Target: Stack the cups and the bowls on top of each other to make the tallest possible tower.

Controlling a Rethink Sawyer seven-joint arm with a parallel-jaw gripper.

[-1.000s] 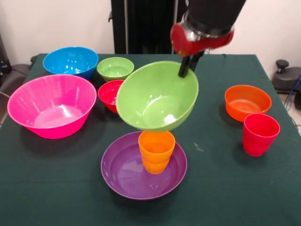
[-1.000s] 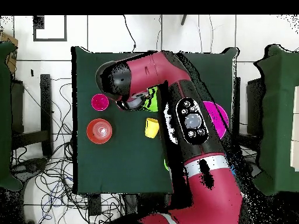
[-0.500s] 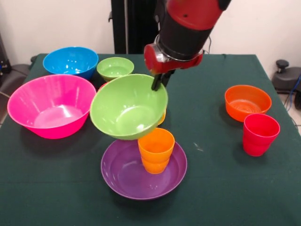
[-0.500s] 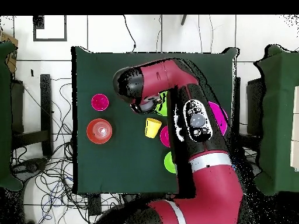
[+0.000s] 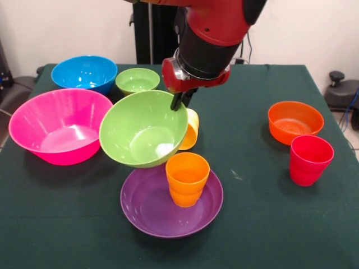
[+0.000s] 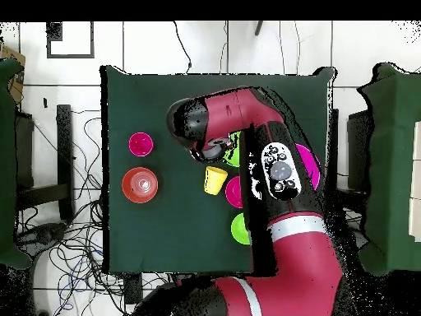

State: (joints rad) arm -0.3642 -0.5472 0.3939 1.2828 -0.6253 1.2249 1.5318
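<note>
tower: orange cup [image 5: 187,178] in purple bowl [image 5: 147,209] | gripper [image 5: 179,101] clamped on lime bowl [image 5: 143,130] rim, held just above cup | rest unstacked

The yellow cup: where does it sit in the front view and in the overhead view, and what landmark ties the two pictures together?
Front view: the yellow cup shows just right of the held large lime green bowl, mostly hidden behind it, below the gripper.
Overhead view: it sits near the table's middle, left of the red arm.
Shared landmark: the small orange bowl beside the red cup.
</note>
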